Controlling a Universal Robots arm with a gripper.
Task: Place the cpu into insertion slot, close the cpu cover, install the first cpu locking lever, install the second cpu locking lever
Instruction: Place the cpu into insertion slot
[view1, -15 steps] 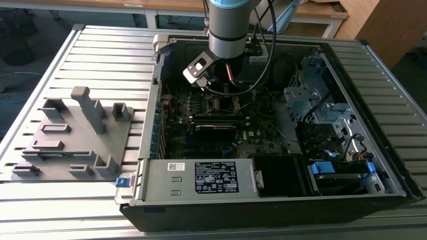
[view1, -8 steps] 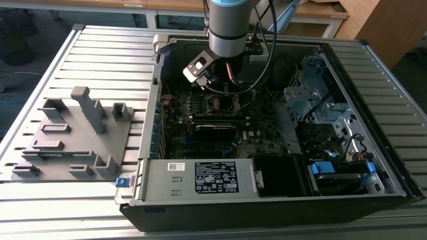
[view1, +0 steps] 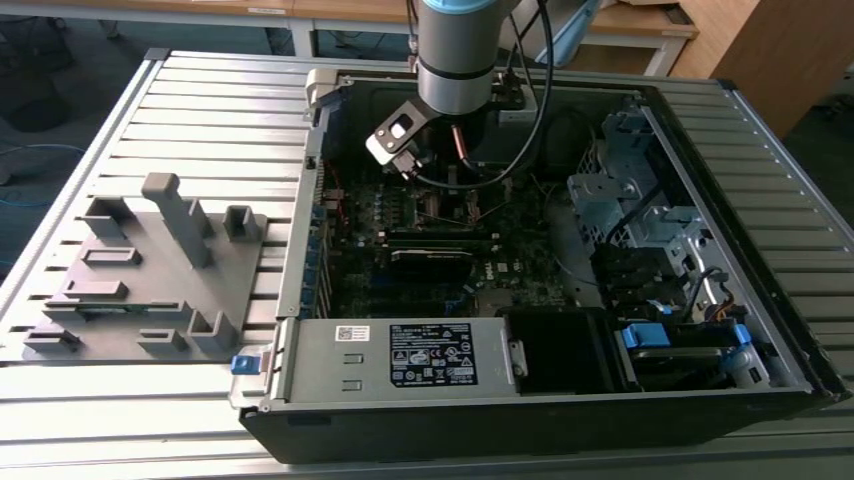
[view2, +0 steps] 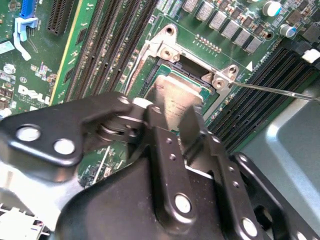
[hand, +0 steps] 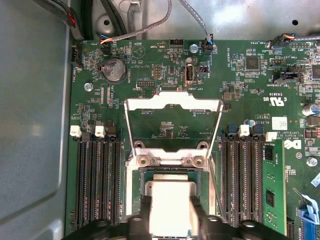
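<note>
The gripper is at the chip, which lies in the socket. Beyond the fingertips the cover (a silvery frame) stands open.

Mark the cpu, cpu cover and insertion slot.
cpu (hand: 170, 200), first wrist view, middle of its pale face.
cpu cover (hand: 172, 103), first wrist view, bar farthest from the cpu.
insertion slot (hand: 170, 173), first wrist view, rim nearest the cover.

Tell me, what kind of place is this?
Probably a robot lab: an opened computer on a slatted metal table, a robot arm reaching in to a cpu in its socket, desks behind.
</note>
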